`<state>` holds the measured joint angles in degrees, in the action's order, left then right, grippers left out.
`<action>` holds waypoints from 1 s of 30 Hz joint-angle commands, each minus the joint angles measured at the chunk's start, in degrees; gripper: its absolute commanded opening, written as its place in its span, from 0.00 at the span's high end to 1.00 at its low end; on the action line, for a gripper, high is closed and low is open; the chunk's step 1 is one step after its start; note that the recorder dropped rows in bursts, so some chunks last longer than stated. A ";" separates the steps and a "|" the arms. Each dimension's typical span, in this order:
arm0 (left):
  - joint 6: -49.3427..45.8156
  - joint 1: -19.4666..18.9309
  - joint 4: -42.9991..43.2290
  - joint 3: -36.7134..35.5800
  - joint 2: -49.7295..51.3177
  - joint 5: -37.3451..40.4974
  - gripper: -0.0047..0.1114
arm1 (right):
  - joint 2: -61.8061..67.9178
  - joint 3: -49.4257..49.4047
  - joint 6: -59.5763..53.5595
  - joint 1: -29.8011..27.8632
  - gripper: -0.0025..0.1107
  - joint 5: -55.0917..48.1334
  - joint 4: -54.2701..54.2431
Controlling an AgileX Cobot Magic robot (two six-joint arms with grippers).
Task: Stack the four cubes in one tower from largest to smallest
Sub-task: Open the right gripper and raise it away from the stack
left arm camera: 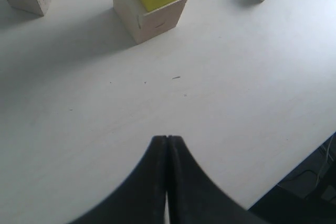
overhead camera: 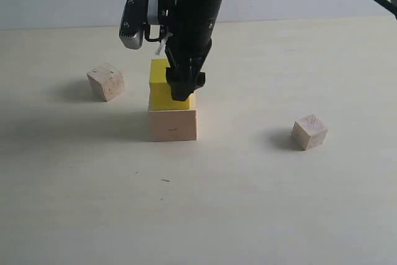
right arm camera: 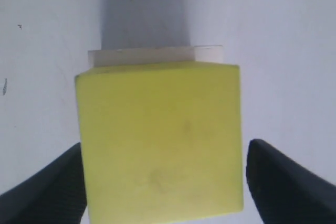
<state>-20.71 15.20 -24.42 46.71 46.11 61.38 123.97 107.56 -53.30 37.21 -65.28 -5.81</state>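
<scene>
**Yellow on large cube, right hand around it**

Your right hand (overhead camera: 183,90) is down at the yellow cube (overhead camera: 161,85), which sits on the large pale wooden cube (overhead camera: 172,125) near the middle of the bench (overhead camera: 248,203). That is two levels of the tower; both small cubes lie loose on the bench.

In the right wrist view the fingers (right arm camera: 286,182) flank the yellow cube (right arm camera: 157,124) on two opposite sides. One finger meets the cube's edge, and the other shows a thin pale sliver between it and the cube (blurred, so don't lean on it). I cannot tell whether the hand is pinching the cube or standing just clear of it. A strip of the large cube (right arm camera: 157,55) shows past the yellow one's far edge.

Your left hand (left arm camera: 167,145) hangs over bare bench with its fingers pressed together and nothing between them, well apart from the stack.

In the exterior view the left small cube (overhead camera: 106,82) lies left of the stack and a bit further back. The right small cube (overhead camera: 309,131) lies well off to the right, turned corner-on.
</scene>
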 commanded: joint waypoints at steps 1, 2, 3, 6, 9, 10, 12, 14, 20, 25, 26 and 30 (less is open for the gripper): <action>-0.23 0.23 0.29 -0.03 -0.04 -0.24 0.96 | -2.60 0.34 0.99 0.11 0.31 -1.59 -0.25; -0.23 0.23 0.29 -0.03 -0.04 -0.24 0.96 | -3.02 0.34 1.13 0.11 0.31 -1.92 -0.25; -0.23 0.23 0.29 -0.03 -0.04 -0.24 0.96 | -3.52 0.34 1.49 0.11 0.31 -2.21 -0.25; -0.23 0.23 0.29 -0.03 -0.04 -0.24 0.96 | -5.15 0.34 2.52 0.11 0.31 -3.68 -0.02; -0.23 0.23 0.29 -0.03 -0.04 -0.24 0.96 | -7.07 0.34 5.86 0.11 0.31 -4.68 3.48; -0.23 0.23 0.29 -0.03 -0.04 -0.24 0.96 | -7.84 0.34 7.82 0.11 0.31 -4.68 4.92; -0.23 0.23 0.29 -0.03 -0.04 -0.24 0.96 | -9.30 0.34 15.00 0.11 0.34 -4.68 9.64; -0.23 0.23 0.15 -0.03 -0.04 -0.24 0.96 | -10.34 0.34 22.93 0.11 0.44 -4.68 14.45; -0.78 0.23 0.30 -0.03 -0.04 -2.29 0.96 | -12.27 0.21 32.37 0.11 0.96 -4.68 17.50; -1.60 0.23 0.30 -0.03 -0.04 -2.29 0.96 | -12.89 -0.10 42.56 -0.02 0.98 -4.68 16.65; -1.60 0.23 0.30 -0.03 -0.04 -2.29 0.96 | -13.47 -0.68 45.57 -0.02 0.98 -4.68 17.17; -1.57 0.23 0.30 -0.13 -0.15 -2.40 0.96 | -21.63 -8.41 51.85 -0.02 0.98 -0.62 18.92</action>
<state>-22.03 15.20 -24.27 46.71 46.11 59.80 108.90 103.83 -5.63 37.31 -69.65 11.91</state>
